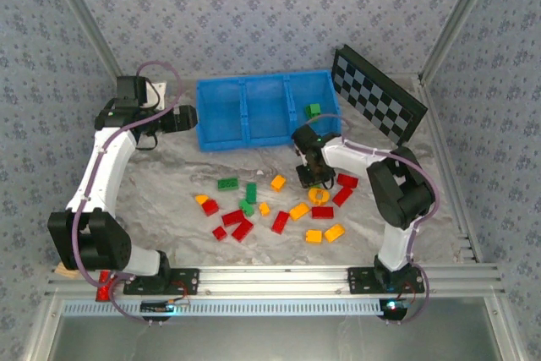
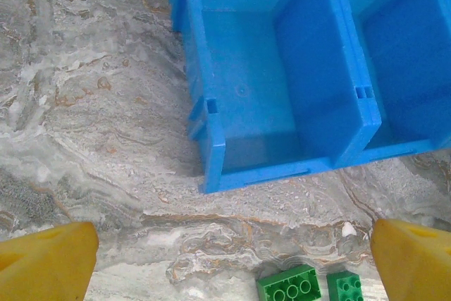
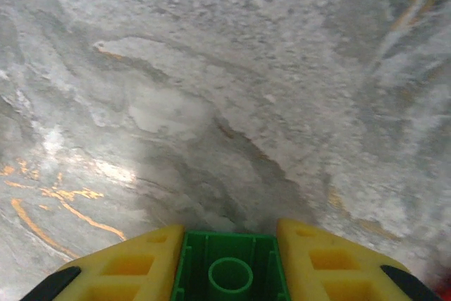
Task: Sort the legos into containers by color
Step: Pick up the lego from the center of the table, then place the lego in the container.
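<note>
My right gripper (image 3: 229, 241) is shut on a green lego (image 3: 229, 269), which sits hollow side up between the yellow fingers (image 3: 134, 266), just above the marbled table. In the top view this gripper (image 1: 309, 178) hangs over the scattered legos, among them a red one (image 1: 347, 180), an orange one (image 1: 277, 182) and a green one (image 1: 226, 183). The blue containers (image 1: 245, 137) stand at the back; a green lego (image 1: 313, 110) lies in the right compartment. My left gripper (image 1: 189, 117) is open beside the tray's left end, nothing between its fingers (image 2: 46, 259). Three green legos (image 2: 289, 287) lie below the tray (image 2: 211, 139).
A black-and-white checkered board (image 1: 376, 95) leans at the back right, beside the tray. Patterned walls enclose the table on three sides, and an aluminium rail (image 1: 279, 276) runs along the near edge.
</note>
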Controlling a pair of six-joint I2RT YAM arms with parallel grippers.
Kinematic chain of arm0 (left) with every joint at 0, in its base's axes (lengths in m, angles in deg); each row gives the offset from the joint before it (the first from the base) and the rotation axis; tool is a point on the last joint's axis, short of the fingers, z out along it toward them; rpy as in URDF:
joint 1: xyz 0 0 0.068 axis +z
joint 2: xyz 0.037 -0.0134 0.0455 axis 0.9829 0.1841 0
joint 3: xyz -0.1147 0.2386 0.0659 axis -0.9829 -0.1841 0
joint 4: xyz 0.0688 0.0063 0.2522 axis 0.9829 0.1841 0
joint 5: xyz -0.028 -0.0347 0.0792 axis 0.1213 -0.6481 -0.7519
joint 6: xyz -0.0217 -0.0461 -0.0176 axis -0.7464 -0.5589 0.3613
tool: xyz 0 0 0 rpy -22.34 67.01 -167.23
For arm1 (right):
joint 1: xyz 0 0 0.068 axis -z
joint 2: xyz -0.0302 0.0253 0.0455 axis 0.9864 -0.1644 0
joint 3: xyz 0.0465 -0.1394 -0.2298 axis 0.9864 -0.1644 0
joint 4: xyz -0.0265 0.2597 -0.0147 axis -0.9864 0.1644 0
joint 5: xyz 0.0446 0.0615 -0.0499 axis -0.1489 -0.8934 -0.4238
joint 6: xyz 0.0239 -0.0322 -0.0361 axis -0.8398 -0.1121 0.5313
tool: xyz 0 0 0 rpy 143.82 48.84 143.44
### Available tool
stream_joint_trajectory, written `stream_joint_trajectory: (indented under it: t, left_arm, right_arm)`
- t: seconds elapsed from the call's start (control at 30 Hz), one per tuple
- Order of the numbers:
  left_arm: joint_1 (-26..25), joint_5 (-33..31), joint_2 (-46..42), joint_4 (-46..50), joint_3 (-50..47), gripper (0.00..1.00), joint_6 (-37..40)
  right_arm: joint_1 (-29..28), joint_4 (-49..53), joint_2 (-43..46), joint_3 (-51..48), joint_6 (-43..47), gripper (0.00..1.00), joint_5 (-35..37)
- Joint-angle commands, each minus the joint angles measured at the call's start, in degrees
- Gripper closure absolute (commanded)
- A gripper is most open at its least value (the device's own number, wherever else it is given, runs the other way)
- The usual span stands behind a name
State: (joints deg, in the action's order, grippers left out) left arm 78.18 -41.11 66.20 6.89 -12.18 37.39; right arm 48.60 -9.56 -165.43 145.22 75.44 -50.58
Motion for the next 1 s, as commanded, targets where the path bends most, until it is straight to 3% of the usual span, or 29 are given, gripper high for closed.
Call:
stream_joint_trajectory:
  t: [0.0, 0.33, 0.57, 0.73, 0.97]
  left_arm:
    - [0.32, 0.43, -1.03, 0.79, 1.78, 0.01, 0.80]
    - [0.41, -0.19, -0.46, 1.31, 3.16, 0.01, 1.14]
    - [0.37, -1.32, -0.16, 2.20, 4.15, 0.01, 1.60]
    - [0.40, -1.99, 0.32, 2.53, 5.16, 0.01, 1.81]
    - [0.37, -1.99, 1.45, 2.90, 5.39, 0.01, 1.93]
  right_arm:
    - [4.33, 1.57, 1.67, 5.58, 2.16, 0.69, 2.16]
    - [12.78, 0.08, -7.73, 25.83, 9.52, 0.69, 4.18]
    - [13.57, -0.52, -18.22, 36.68, 10.42, 0.69, 3.61]
    - [13.38, -1.10, -21.13, 37.38, 10.47, 0.66, 3.44]
    - [12.66, -1.81, -19.11, 34.63, 10.78, 0.54, 3.84]
